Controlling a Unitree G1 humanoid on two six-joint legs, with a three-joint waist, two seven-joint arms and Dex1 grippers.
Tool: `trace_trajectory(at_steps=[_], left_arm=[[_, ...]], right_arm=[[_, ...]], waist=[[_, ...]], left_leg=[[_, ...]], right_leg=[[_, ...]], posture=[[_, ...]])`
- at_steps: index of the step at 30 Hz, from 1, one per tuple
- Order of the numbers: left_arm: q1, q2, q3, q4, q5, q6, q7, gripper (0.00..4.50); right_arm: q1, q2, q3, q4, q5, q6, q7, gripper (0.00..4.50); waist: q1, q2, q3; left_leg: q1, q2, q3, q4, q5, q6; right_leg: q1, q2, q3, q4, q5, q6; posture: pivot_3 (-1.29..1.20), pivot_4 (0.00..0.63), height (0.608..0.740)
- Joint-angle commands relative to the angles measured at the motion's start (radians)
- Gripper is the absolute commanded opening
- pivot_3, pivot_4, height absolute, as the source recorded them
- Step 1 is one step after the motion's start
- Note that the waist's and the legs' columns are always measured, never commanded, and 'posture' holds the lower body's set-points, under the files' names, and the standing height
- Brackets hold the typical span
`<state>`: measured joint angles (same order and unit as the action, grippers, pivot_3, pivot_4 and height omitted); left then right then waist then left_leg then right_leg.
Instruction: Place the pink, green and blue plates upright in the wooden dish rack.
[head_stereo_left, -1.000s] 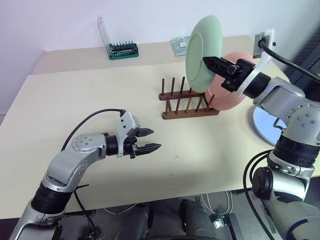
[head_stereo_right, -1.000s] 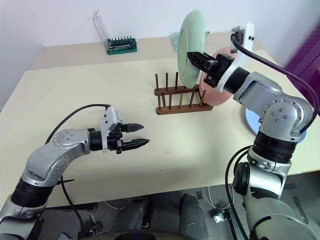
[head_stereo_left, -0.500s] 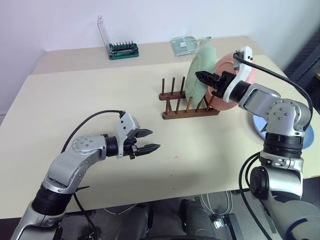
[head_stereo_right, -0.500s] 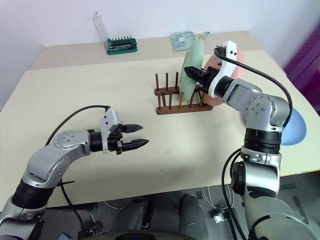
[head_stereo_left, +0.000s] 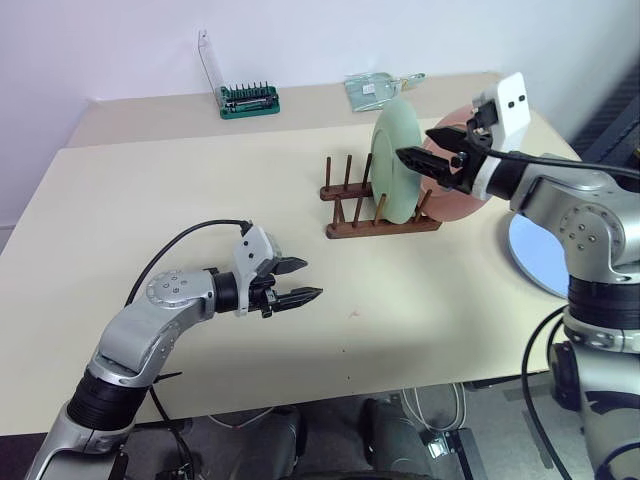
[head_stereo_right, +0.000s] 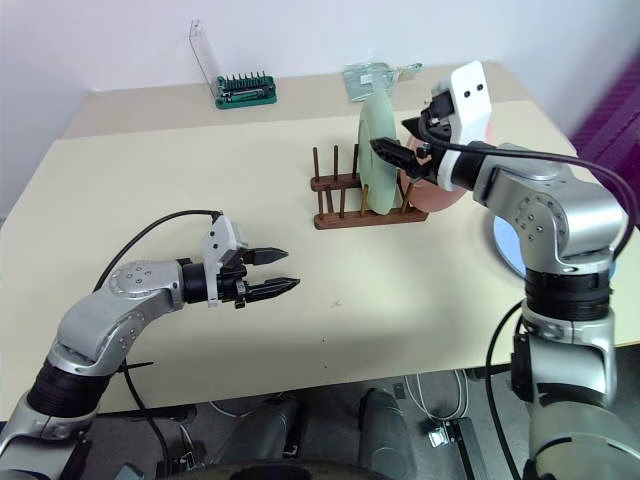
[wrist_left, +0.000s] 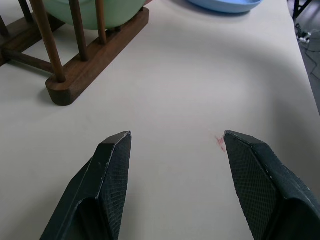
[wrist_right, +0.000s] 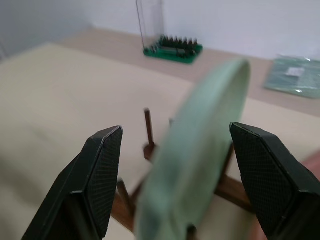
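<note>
Green plate (head_stereo_left: 398, 165) upright in wooden dish rack (head_stereo_left: 380, 208) | right claw (head_stereo_left: 432, 158) open astride it (gripping nothing) | left claw (head_stereo_left: 300, 282) open, empty

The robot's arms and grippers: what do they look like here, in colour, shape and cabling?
Both arms are silver-grey metal with rounded joint housings and black ribbed bands between segments. Each ends in a white wrist block carrying two black, tapered fingers with cross-hatched pads. A thin black cable loops over the left arm to the left gripper; another runs along the right arm to the right gripper.
</note>
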<state>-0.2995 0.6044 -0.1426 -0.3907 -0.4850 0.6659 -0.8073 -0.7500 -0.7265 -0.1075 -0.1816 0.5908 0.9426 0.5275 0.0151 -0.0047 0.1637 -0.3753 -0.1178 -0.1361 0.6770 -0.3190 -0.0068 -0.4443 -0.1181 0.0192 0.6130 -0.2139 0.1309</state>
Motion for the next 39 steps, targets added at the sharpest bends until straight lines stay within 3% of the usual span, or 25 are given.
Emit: trace_trajectory(at_steps=[1,4,7,10,13,16,24,27,34,35,39], left_arm=[[-0.020,-0.001,0.011,-0.009,0.002,-0.022,-0.012,3.03],[-0.016,0.006,0.009,-0.012,0.006,-0.028,-0.021,3.03],[-0.019,0.011,-0.005,-0.005,0.016,-0.044,-0.044,3.03],[-0.033,0.003,-0.025,0.020,0.032,-0.062,-0.062,3.03],[-0.051,-0.009,-0.038,0.042,0.040,-0.074,-0.074,3.03],[-0.068,-0.019,-0.048,0.055,0.048,-0.082,-0.088,3.03],[-0.060,-0.015,-0.037,0.025,0.028,-0.081,-0.123,3.03],[-0.057,-0.016,-0.027,0.017,0.026,-0.075,-0.116,3.03],[-0.034,-0.008,-0.012,-0.010,0.020,-0.063,-0.104,3.03],[-0.032,-0.008,-0.011,-0.013,0.020,-0.062,-0.102,3.03],[-0.028,-0.009,-0.003,-0.020,0.015,-0.056,-0.097,3.03]], right_arm=[[0.056,-0.159,-0.108,-0.133,-0.012,-0.066,0.111,3.48],[0.160,-0.288,-0.264,-0.177,0.023,-0.100,0.236,3.48],[0.356,-0.371,-0.456,-0.206,0.058,-0.075,0.376,4.38],[0.584,-0.393,-0.529,-0.238,-0.025,-0.103,0.418,4.45],[0.719,-0.381,-0.495,-0.224,-0.109,-0.144,0.379,4.45],[0.816,-0.361,-0.379,-0.177,-0.238,-0.189,0.288,4.45],[0.783,-0.266,-0.153,0.036,-0.459,-0.285,0.078,4.45],[0.778,-0.267,-0.113,0.129,-0.519,-0.334,0.044,3.69],[0.737,-0.257,-0.096,0.136,-0.549,-0.397,0.036,0.24],[0.729,-0.261,-0.094,0.135,-0.558,-0.402,0.033,0.05],[0.703,-0.292,-0.081,0.130,-0.627,-0.462,0.016,0.05]], waist=[[0.001,0.000,0.000],[0.002,0.000,0.000],[0.000,0.000,0.000],[-0.001,0.000,0.000],[-0.002,0.000,0.000],[-0.001,0.000,0.000],[-0.002,0.001,0.000],[-0.001,0.000,0.000],[0.000,0.000,0.000],[-0.001,0.000,0.000],[0.000,0.000,0.000]], left_leg=[[0.000,0.000,0.000,0.000,0.000,0.000],[-0.001,-0.001,0.000,0.001,-0.001,0.001],[0.001,0.000,0.001,0.000,-0.001,0.002],[0.002,0.001,0.001,0.001,-0.002,0.003],[0.003,0.001,0.003,0.002,-0.003,0.004],[0.003,0.001,0.004,0.002,-0.001,0.003],[0.002,0.001,0.003,0.002,-0.001,0.002],[0.003,0.001,0.003,0.003,-0.001,0.002],[0.003,0.000,0.003,0.004,-0.001,0.002],[0.003,0.000,0.003,0.004,-0.001,0.002],[0.003,0.000,0.003,0.003,-0.001,0.002]], right_leg=[[0.000,0.000,0.000,0.000,0.000,0.000],[0.000,0.000,0.000,-0.001,0.000,0.000],[0.002,0.000,-0.001,-0.002,0.000,0.000],[0.004,0.000,-0.001,-0.002,0.000,0.000],[0.004,0.000,0.000,0.000,0.000,0.000],[0.003,0.000,0.001,0.000,0.000,0.000],[0.003,0.000,0.001,0.000,0.000,0.000],[0.004,0.000,0.001,0.000,0.000,0.000],[0.005,0.000,0.001,-0.001,0.000,0.000],[0.005,0.000,0.001,0.000,0.000,0.000],[0.004,0.000,0.001,0.000,0.000,0.000]], posture=[[0.00,0.150,0.740],[0.00,0.150,0.740],[0.00,0.150,0.740],[0.00,0.150,0.740],[0.00,0.150,0.740],[0.00,0.150,0.740],[0.00,0.150,0.740],[0.00,0.150,0.740],[0.00,0.150,0.740],[0.00,0.150,0.740],[0.00,0.150,0.740]])
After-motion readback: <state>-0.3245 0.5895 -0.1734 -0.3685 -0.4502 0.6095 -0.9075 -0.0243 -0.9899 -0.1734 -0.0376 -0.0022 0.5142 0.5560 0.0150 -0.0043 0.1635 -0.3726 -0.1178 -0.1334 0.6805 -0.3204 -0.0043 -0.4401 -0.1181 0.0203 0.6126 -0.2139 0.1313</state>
